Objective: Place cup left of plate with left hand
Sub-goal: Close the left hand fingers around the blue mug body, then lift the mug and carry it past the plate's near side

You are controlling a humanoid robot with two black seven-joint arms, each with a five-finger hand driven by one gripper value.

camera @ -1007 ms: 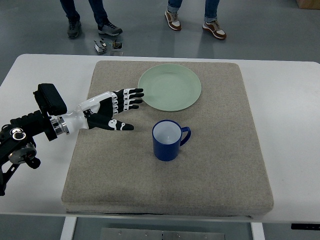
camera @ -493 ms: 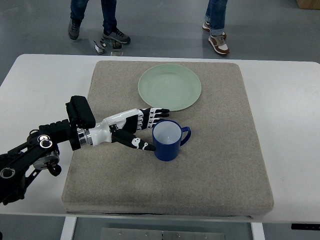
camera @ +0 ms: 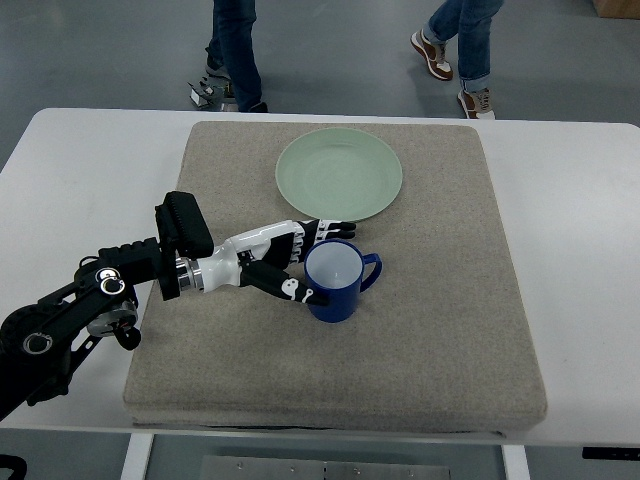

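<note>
Since a second ago, our left hand [camera: 285, 262] has travelled from beside the plate's left edge down and across to the cup [camera: 337, 280], and in the last half second it has closed the remaining gap. We now have the fingers [camera: 322, 229] reaching round the far side of the cup's rim and the thumb [camera: 296, 293] lying against its near wall. We judge this to be the start of the grasp, not yet a firm hold: the fingers look only partly curled, opened about as wide as the cup's body, and we cannot tell whether they press on it. The blue cup stands upright on the grey mat [camera: 430, 330], below the green plate [camera: 339, 175] and near it, its handle pointing right, away from our palm. It has not shifted in that time. It must go to the plate's left, where bare mat waits, so we expect closing, lifting, then carrying up and leftward. Our right arm is not in view.
</note>
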